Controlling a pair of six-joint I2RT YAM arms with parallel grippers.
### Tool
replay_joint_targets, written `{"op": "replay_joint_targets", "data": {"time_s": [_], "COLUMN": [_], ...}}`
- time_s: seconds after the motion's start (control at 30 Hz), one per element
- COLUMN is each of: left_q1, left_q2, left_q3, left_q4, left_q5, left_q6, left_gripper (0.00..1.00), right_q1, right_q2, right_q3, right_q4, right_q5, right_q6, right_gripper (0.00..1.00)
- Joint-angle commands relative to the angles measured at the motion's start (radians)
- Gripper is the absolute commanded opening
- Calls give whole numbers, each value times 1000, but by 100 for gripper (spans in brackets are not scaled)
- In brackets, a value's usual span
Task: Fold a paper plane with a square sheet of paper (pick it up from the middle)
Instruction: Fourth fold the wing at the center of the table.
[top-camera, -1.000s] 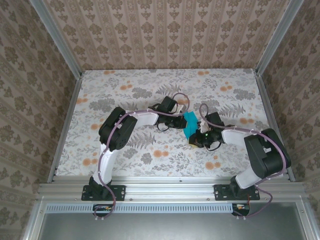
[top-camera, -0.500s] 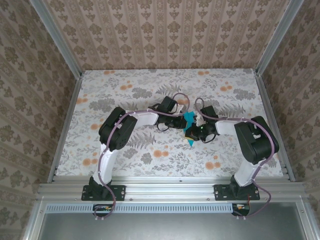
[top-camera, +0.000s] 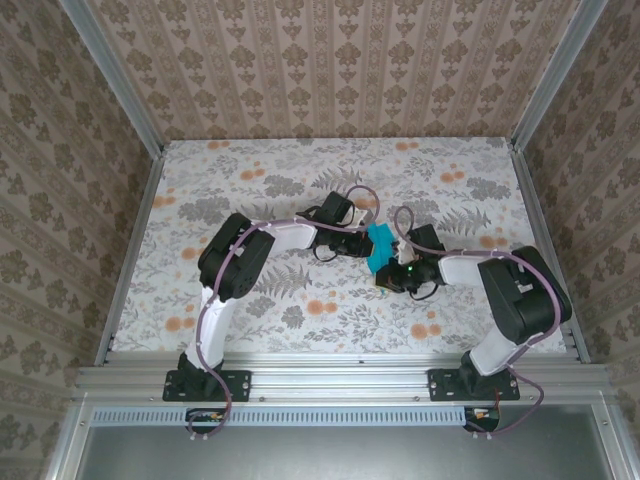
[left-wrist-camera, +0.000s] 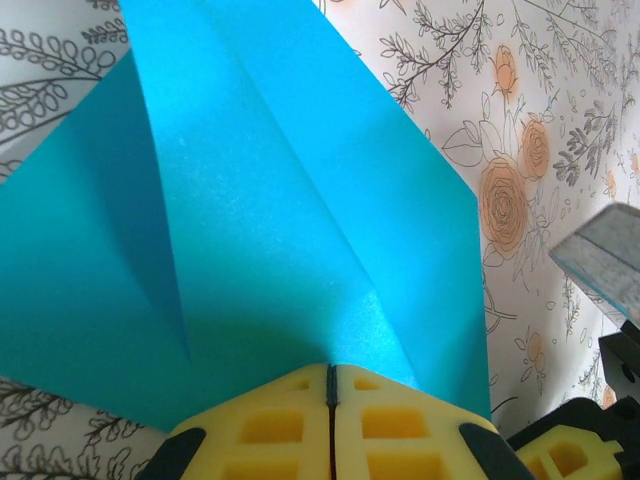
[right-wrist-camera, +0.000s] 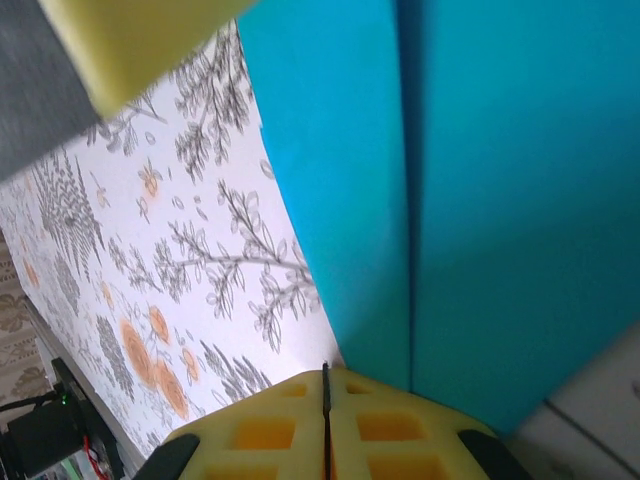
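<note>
Top external camera: mounted high, above and behind the near edge of the table (top-camera: 250, 180), facing down and toward the far wall (top-camera: 330, 70). It is distant and covers the whole tabletop.

Left wrist camera: sits just behind the left gripper (left-wrist-camera: 331, 368), looking along its fingers, very close to the teal paper (left-wrist-camera: 280, 220).

Right wrist camera: same placement behind the right gripper (right-wrist-camera: 325, 368), equally close.

All three views share the teal paper and the floral surface around it at mid-table.

From above, sheet of paper (top-camera: 379, 243) too small for fold detail; wrist views crop its edges.
</note>
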Motion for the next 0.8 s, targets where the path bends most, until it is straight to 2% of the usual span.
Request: {"op": "replay_joint_targets", "data": {"time_s": [0.0,0.13,0.3,0.53,0.77], "left_q1": [26,22,16,10,14], "left_q2": [102,102,101,85,65], "left_q3": [-12,6,21,15,15], "left_q4": [-88,-96,-103,-93,-86], "left_q5": [-117,-107,-90,-77,-63], "left_q6": [44,45,48,45,44], "left_gripper": [7,7,7,8,8], "right_q1": [18,19,-3,-21,-43], "right_q2": [-33,-110,-151,22,160], "right_q3": [-72,-80,12,175,259], "right_q4": [-137,-156,-180,-133,-123], "right_q5": [48,13,3,-7,-12], "right_q6": [13,35,36,21,-17], "right_gripper": [10,10,10,10,10]}}
